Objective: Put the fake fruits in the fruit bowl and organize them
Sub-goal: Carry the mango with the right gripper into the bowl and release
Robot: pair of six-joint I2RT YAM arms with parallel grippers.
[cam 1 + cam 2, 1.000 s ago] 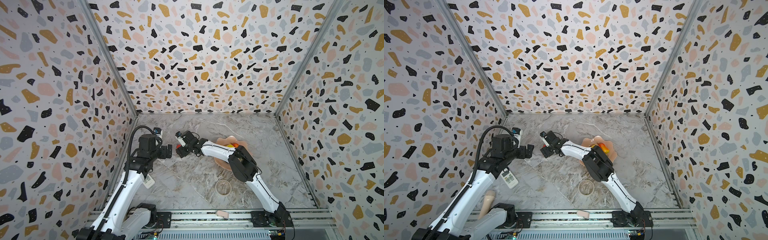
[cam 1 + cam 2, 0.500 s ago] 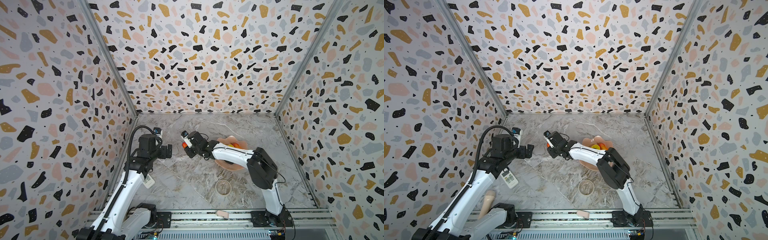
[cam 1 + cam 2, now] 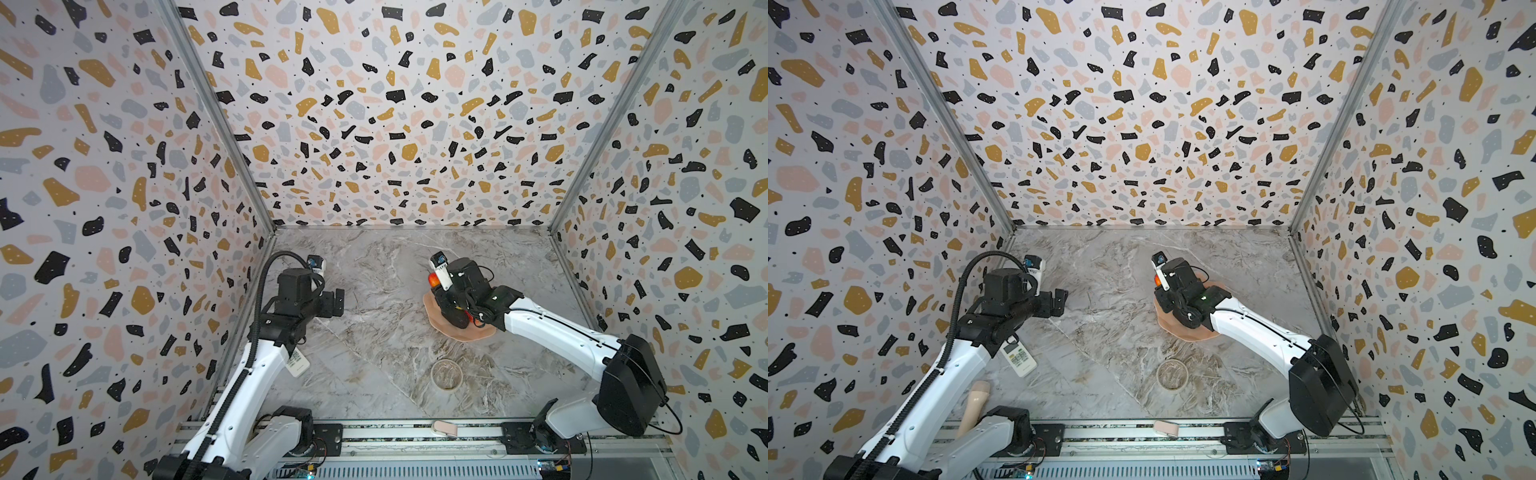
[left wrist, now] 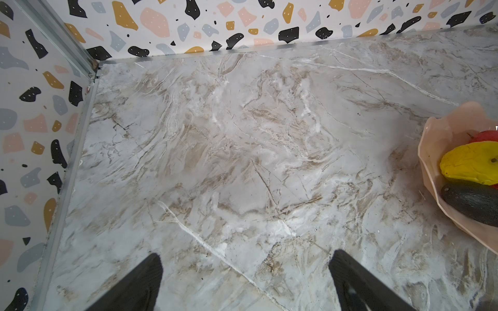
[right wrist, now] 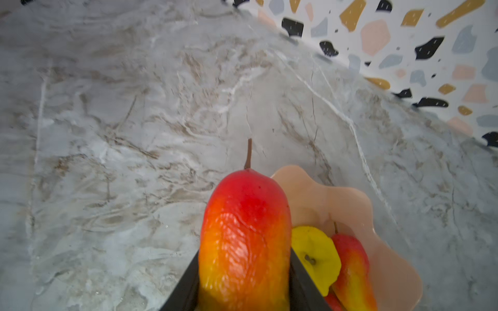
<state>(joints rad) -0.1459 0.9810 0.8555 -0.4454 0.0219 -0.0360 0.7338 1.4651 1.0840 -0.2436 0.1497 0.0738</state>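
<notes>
My right gripper is shut on a red-orange-yellow mango, stem pointing away from the wrist. In both top views the gripper holds that mango over the left rim of the peach-pink fruit bowl. In the bowl lie a bumpy yellow fruit, a second mango and a sliver of red strawberry. The left wrist view shows the bowl's rim, the yellow fruit and a dark avocado. My left gripper hangs open and empty over bare marble, left of the bowl.
A small clear round dish sits in front of the bowl. A white remote-like object lies under the left arm, with a beige object near that arm's base. A pink pad rests on the front rail. Patterned walls enclose three sides.
The right gripper shut on the mango near the table's middle and carried it rightwards to the bowl's left rim. The left arm has not moved.
</notes>
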